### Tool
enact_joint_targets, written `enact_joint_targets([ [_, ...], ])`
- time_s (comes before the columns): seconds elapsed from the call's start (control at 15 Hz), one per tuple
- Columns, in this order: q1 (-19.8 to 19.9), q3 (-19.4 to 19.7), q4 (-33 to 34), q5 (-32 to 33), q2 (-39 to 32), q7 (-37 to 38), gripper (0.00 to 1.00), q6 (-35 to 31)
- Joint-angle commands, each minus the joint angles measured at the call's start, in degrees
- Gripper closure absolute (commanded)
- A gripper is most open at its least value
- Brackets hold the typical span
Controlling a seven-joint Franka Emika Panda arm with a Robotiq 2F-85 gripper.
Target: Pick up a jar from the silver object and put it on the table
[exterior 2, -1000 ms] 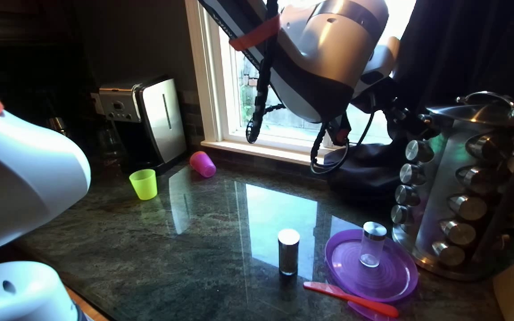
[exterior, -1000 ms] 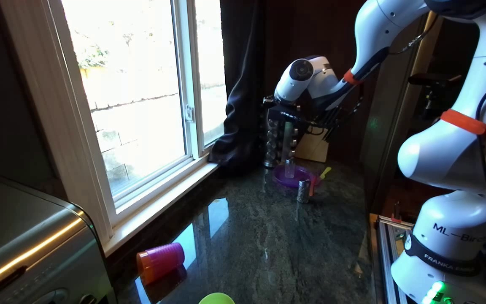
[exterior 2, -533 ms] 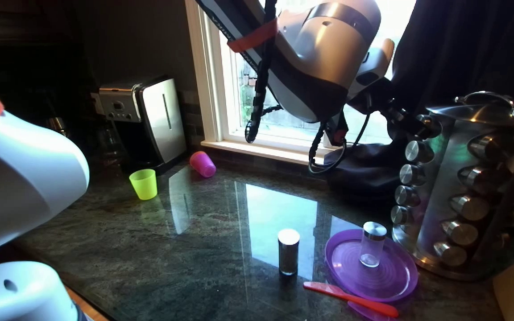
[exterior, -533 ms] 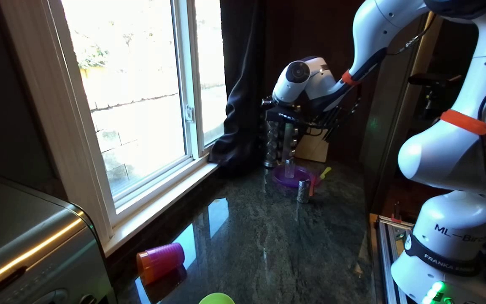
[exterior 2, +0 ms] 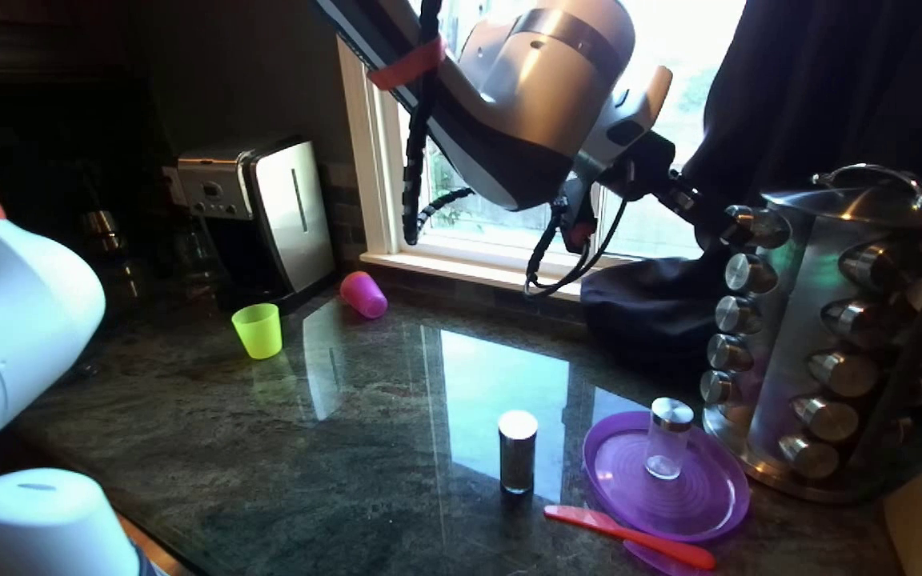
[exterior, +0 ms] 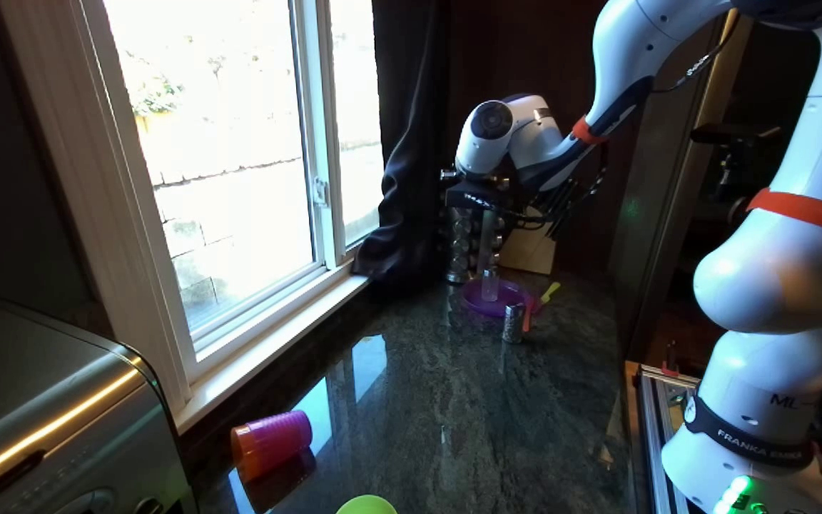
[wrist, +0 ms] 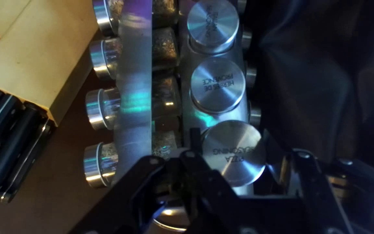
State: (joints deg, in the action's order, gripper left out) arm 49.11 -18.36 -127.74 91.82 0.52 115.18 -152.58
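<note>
The silver object, a tall metal rack (exterior 2: 789,344) of jars with silver lids, stands at the right in an exterior view. In the wrist view a jar (wrist: 234,156) labelled pizza seasoning sits between the fingers of my gripper (wrist: 231,139), which press close on both sides of its lid. From the side, that jar (exterior 2: 767,228) juts out of the rack's top slot toward the gripper, and its rear end seems to be inside. The fingers are too dark to make out in both exterior views. The table (exterior 2: 309,464) is dark, glossy stone.
Before the rack lies a purple plate (exterior 2: 613,480) bearing a clear glass jar (exterior 2: 667,448). Close by are a dark cylinder with a bright top (exterior 2: 517,456) and a red knife (exterior 2: 629,534). A knife block (wrist: 44,55) and dark curtain (wrist: 310,81) flank the rack.
The arm has shifted left, away from the rack, in an exterior view. The top jar by the gripper now sticks out further. Objects on the table have not moved.
</note>
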Motion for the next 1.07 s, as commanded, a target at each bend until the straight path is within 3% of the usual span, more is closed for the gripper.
enact_joint_targets([
  [0.0, -13.22, 10.86, -3.83, -5.44, 3.69, -3.83, 0.75, 5.01],
  [0.27, -24.44, 19.51, -5.02, -8.05, 5.18, -6.45, 0.75, 9.48],
  [0.47, -29.8, 22.83, -6.42, -8.68, 6.89, -7.43, 0.75, 12.0],
  [1.0, -35.1, 26.0, -8.52, -7.71, 9.97, -7.13, 0.75, 17.18],
])
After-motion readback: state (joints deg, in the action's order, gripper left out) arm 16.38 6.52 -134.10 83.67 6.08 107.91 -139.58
